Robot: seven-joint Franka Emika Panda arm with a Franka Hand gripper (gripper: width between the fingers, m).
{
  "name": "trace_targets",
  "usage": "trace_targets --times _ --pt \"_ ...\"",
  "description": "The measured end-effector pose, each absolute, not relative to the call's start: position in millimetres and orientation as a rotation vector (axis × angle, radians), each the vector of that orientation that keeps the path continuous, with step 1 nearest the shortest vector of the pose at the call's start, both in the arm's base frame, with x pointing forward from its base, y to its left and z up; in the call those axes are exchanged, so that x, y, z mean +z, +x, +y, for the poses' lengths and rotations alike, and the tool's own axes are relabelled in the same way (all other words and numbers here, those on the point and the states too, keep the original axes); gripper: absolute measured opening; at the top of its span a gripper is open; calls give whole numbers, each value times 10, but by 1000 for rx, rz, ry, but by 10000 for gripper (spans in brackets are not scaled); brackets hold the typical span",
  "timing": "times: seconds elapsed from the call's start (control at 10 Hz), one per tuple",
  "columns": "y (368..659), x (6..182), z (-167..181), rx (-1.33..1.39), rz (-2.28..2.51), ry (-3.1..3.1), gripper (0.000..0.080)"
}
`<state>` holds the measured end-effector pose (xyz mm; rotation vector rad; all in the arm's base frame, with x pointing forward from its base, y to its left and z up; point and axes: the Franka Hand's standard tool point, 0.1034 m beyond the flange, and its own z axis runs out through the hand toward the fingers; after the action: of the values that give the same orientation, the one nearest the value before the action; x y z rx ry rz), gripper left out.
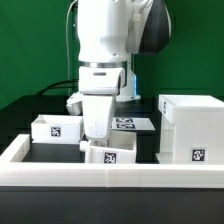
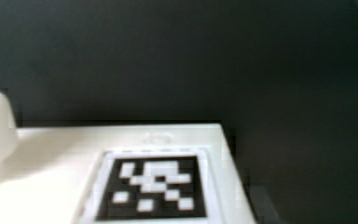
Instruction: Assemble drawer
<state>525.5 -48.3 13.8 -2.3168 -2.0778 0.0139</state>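
The hand (image 1: 97, 136) hangs low right over the near tray (image 1: 108, 153), its opening impossible to judge. On the black counter (image 1: 147, 143) the second tray (image 1: 55, 128) sits toward the exterior view's left, the big housing (image 1: 190, 128) toward its right

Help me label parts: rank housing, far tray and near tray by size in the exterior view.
Largest: housing.
Unranked: far tray and near tray look alike; distance differs and the near one is partly hidden.

I log: black table (image 1: 150, 138) carries housing (image 1: 192, 128) at exterior view's right, left tray (image 1: 55, 129), middle tray (image 1: 110, 153), marker board (image 1: 128, 123) behind.
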Motion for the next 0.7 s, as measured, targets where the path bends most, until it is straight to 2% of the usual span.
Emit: trace_targets --times 0.3,0.7 --pt "5328 159 -289 -29 -2051 -2368 41" --pt "5317 143 -304 -43 -2055 -2376 41"
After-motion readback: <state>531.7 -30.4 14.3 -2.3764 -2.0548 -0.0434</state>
